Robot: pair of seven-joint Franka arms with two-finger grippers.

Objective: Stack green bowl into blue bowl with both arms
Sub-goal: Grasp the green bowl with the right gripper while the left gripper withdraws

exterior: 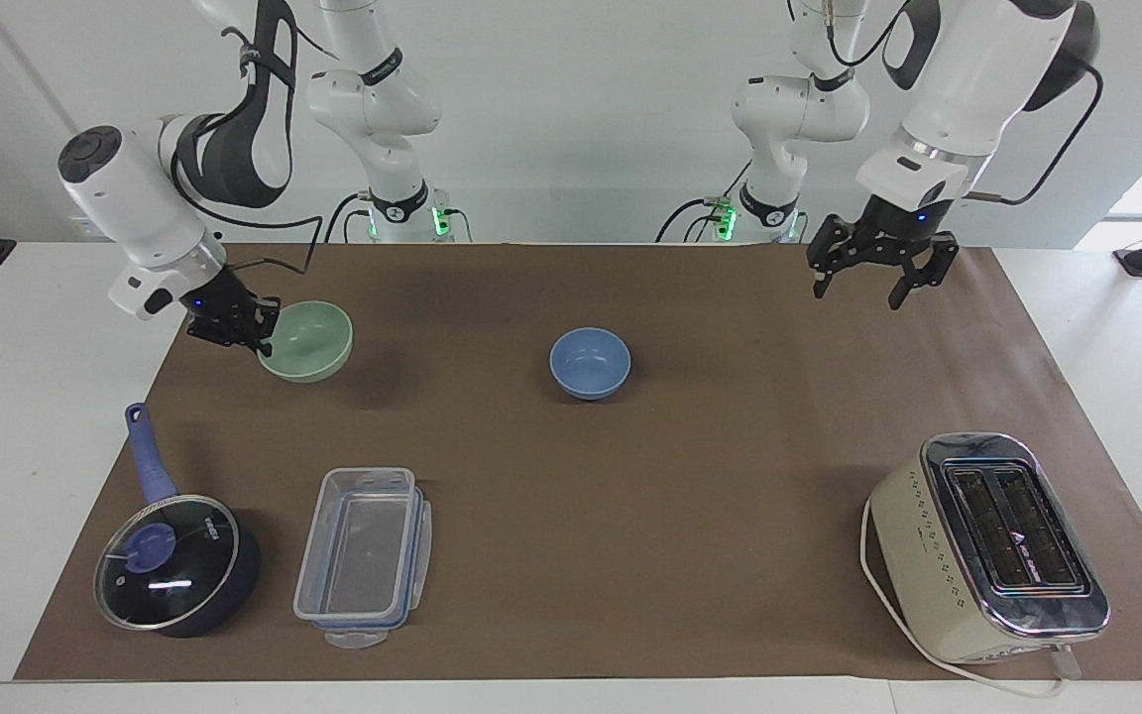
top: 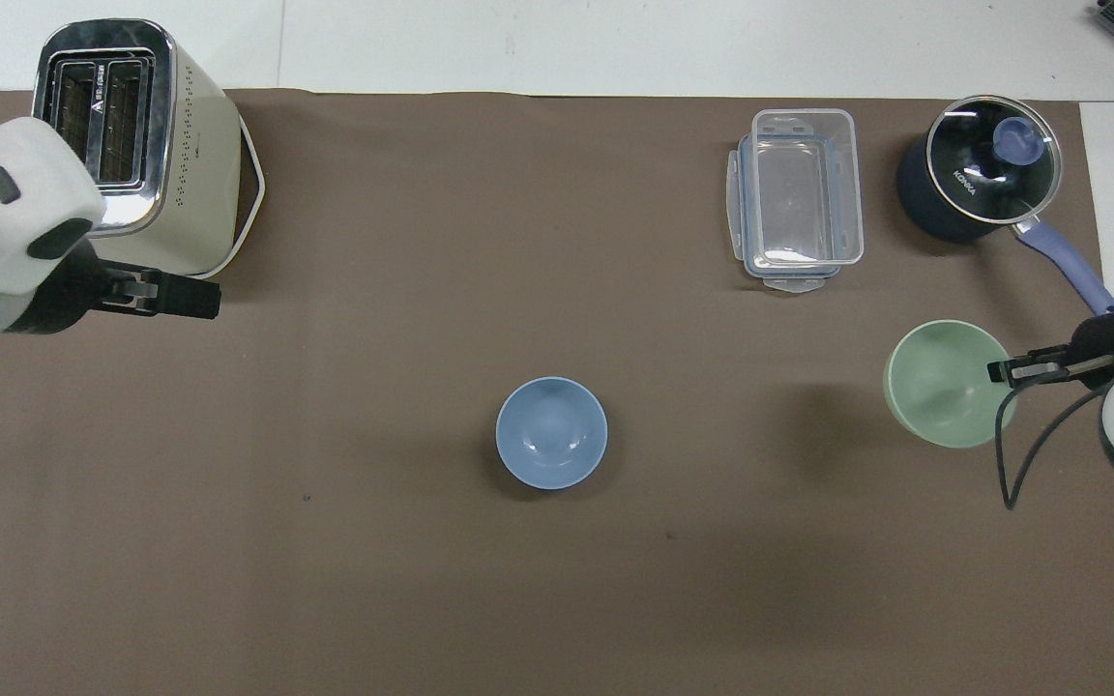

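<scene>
The green bowl [exterior: 311,340] hangs tilted a little above the brown mat, toward the right arm's end of the table. My right gripper [exterior: 257,338] is shut on its rim; this also shows in the overhead view, with the gripper [top: 1005,370] on the bowl [top: 939,387]. The blue bowl [exterior: 590,363] sits upright and alone on the mat near the middle [top: 551,432]. My left gripper [exterior: 858,290] is open and empty, raised high over the mat at the left arm's end; in the overhead view it [top: 201,300] is beside the toaster.
A cream toaster [exterior: 987,545] stands farthest from the robots at the left arm's end. A clear plastic container [exterior: 363,555] and a dark blue lidded saucepan [exterior: 174,560] sit farther from the robots than the green bowl. The brown mat [exterior: 630,496] covers the table.
</scene>
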